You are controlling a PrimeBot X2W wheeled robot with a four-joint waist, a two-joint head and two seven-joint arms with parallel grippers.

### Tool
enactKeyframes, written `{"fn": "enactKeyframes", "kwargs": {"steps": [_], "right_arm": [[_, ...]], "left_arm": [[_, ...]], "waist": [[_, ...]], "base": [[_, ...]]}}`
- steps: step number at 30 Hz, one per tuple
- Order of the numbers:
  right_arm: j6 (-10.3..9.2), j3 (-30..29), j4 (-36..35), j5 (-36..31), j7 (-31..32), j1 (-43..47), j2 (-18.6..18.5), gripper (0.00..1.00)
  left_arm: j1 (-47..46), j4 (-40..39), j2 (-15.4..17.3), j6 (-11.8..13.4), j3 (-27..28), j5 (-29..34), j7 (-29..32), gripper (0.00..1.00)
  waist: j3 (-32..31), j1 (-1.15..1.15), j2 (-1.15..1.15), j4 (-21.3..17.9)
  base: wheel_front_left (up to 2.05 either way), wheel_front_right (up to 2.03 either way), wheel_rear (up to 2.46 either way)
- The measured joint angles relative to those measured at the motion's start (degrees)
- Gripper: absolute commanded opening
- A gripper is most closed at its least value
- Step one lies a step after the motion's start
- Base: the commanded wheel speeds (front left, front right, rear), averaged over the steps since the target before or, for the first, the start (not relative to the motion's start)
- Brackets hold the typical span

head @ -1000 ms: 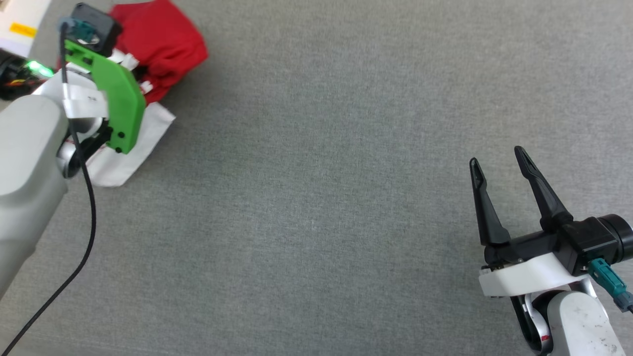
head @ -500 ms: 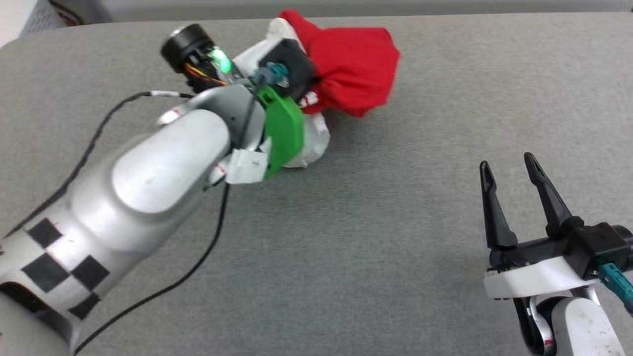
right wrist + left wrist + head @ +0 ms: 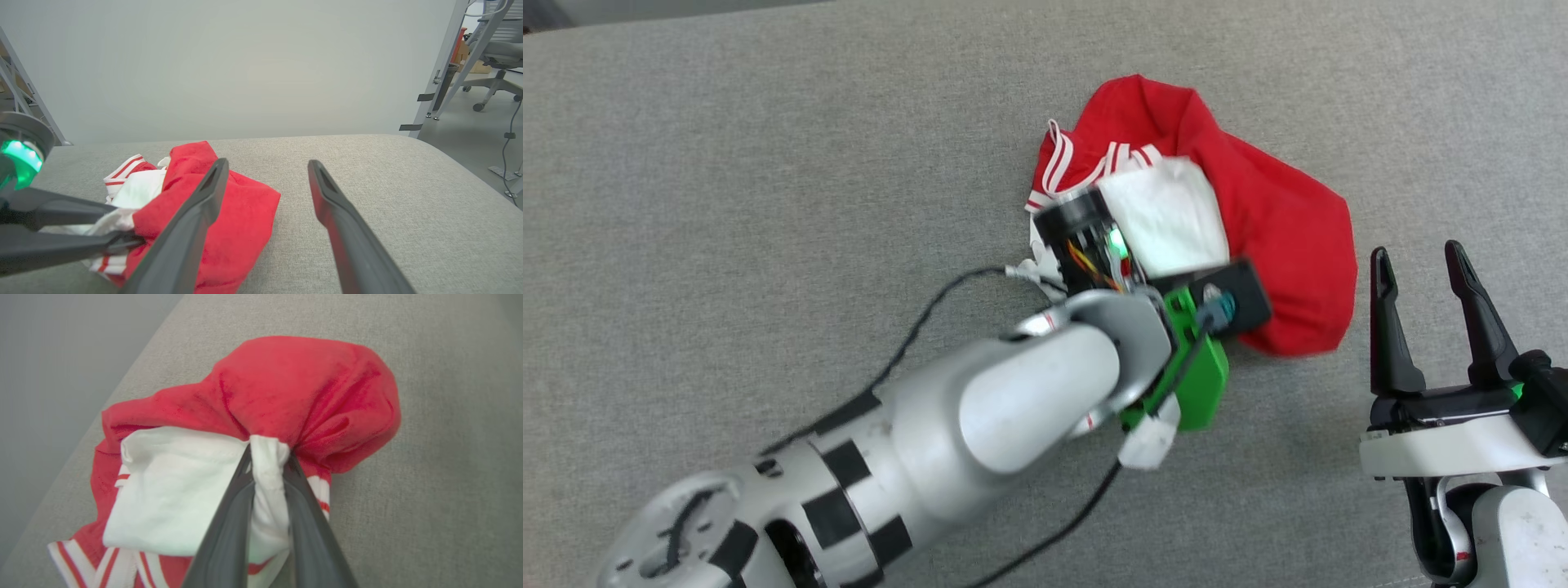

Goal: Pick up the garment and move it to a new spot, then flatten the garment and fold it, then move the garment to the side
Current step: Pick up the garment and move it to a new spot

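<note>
- Our left gripper (image 3: 267, 457) is clenched on a narrow fold of white sleeve of the red jersey-style shirt (image 3: 1282, 245), which has white sleeves and red-and-white striped trim. The cloth fills the gap between the two dark fingers.
- The shirt lies bunched on the flat grey fabric-covered surface (image 3: 768, 163), right of the middle in the head view and toward the far side. Its red bulk appears to rest on the cover rather than hang free.
- Our right gripper (image 3: 1417, 261) is released, with its fingers spread and holding nothing, just beside the shirt's red edge.
- We judge slip to be the main risk. The pinch takes only a thin gather of sleeve, and if the bulk drags over the textured cover, the fold could pull out.
- A second risk is contact between our arms. The left wrist and the right fingers stand close, with only red cloth between them, so a move rightward could bring them together.
- As for edges, the left wrist view shows the surface's border near the striped trim. Pushing farther that way may send cloth over it.
- Open room lies toward the near side and the left of the head view, where bare grey cover stretches wide enough for flattening.
</note>
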Motion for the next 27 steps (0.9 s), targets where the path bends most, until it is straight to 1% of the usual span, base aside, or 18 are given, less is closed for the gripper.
{"fn": "enactKeyframes", "kwargs": {"steps": [1,5,9,11,12,13,16,19,21,23,27], "right_arm": [[0.00,-0.10,0.00,0.15,0.00,-0.09,0.00,1.00],[0.00,-0.16,0.00,0.30,0.00,-0.60,0.00,1.00],[0.00,-0.08,0.08,0.30,0.00,-0.68,0.00,1.00],[0.00,-0.11,0.18,0.29,0.00,-0.75,0.00,1.00],[0.00,-0.12,0.29,0.29,0.00,-0.76,0.01,1.00],[0.00,-0.19,0.43,0.29,0.00,-0.75,0.01,1.00],[0.00,-0.43,0.74,0.26,0.00,-0.53,0.02,1.00],[0.00,-0.55,1.03,0.09,0.00,0.21,0.02,1.00],[0.00,-0.56,1.16,-0.14,0.00,0.93,0.02,1.00],[0.00,-0.46,1.22,-0.33,0.00,1.59,0.03,1.00],[0.00,-0.30,1.23,-0.80,0.00,2.63,0.02,1.00]], "left_arm": [[2.18,-0.02,-0.66,0.00,-0.05,1.55,0.89,0.00],[8.53,0.20,-2.02,0.00,-0.30,4.44,2.66,0.00],[9.99,0.22,-2.57,0.01,0.05,4.98,2.56,0.00],[9.96,0.66,-2.72,0.01,0.02,4.68,0.98,0.00],[9.85,1.21,-2.79,0.00,-0.08,4.63,-0.68,0.71],[9.59,1.88,-2.82,0.00,-0.18,4.58,-2.96,1.00],[8.53,3.42,-3.13,0.00,-0.16,2.80,-9.62,1.00],[7.93,3.88,-3.44,0.35,1.42,2.01,-15.36,1.00],[7.93,3.60,-3.58,1.80,2.48,1.98,-17.86,1.00],[7.99,3.00,-3.71,3.89,3.89,1.94,-19.40,1.00],[9.41,0.91,-3.04,8.01,7.47,1.80,-20.71,1.00]], "waist": [[0.43,0.00,0.00,-0.25],[1.75,0.00,0.00,-0.89],[2.26,0.00,0.00,-0.81],[2.17,0.00,0.00,-0.50],[2.00,0.00,0.00,-0.30],[1.74,0.00,0.00,-0.09],[0.59,0.00,0.00,0.51],[-1.02,0.00,0.00,1.23],[-2.21,0.00,0.00,1.74],[-3.58,0.00,0.00,2.36],[-5.96,0.00,0.00,3.70]], "base": [[0.00,0.00,0.00],[0.00,0.00,0.00],[0.00,0.00,0.00],[0.00,0.00,0.00],[0.00,0.00,0.00],[0.00,0.00,0.00],[0.00,0.00,0.00],[0.00,0.00,0.00],[0.00,0.00,0.00],[0.00,0.00,0.00],[0.00,0.00,0.00]]}}
